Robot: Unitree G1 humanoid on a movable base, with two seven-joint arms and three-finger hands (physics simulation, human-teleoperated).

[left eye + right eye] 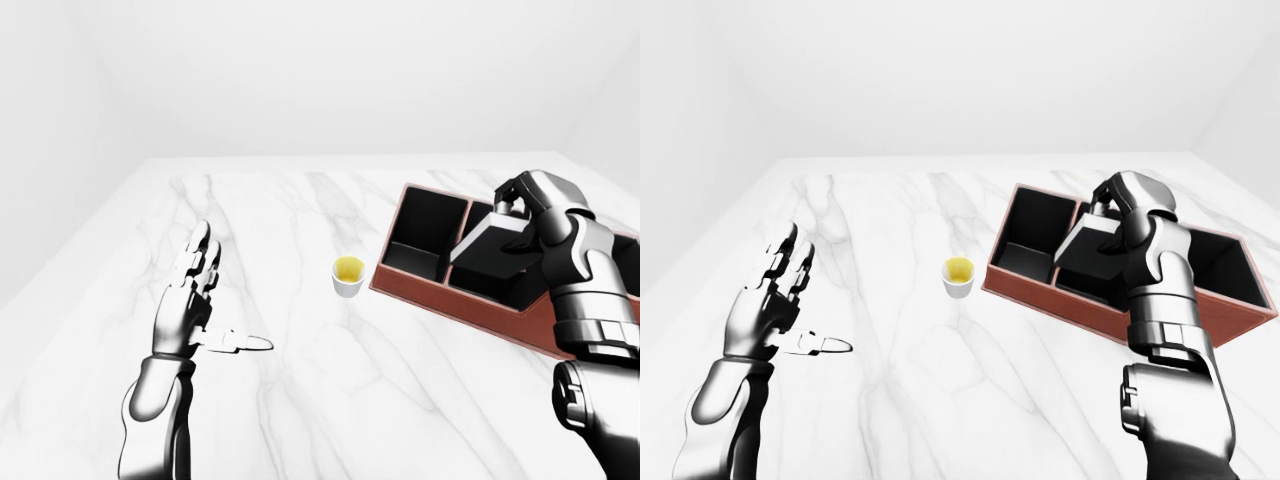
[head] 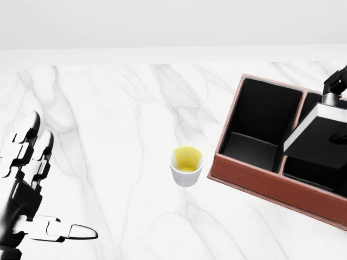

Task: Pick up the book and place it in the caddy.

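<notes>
Left-eye view: white marble table [image 1: 300, 330] with grey veins, plain white walls behind. The right hand [image 1: 535, 215] grips the book [image 1: 490, 250], tilted above the caddy [image 1: 440, 300] near the table's right edge. The left hand [image 1: 190, 310] hovers with fingers spread, holding nothing.

Head view: a white cup [image 2: 186, 165] stands just left of the caddy.

Right-eye view: the caddy shows several black compartments.

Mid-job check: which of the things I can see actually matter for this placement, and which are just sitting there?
Part of the job:
- book, held in the right hand above the caddy
- caddy, the brown divided box with dark compartments

Just lying about:
- cup, white with a yellow inside, standing on the marble table left of the caddy
- left hand, open and holding nothing
</notes>
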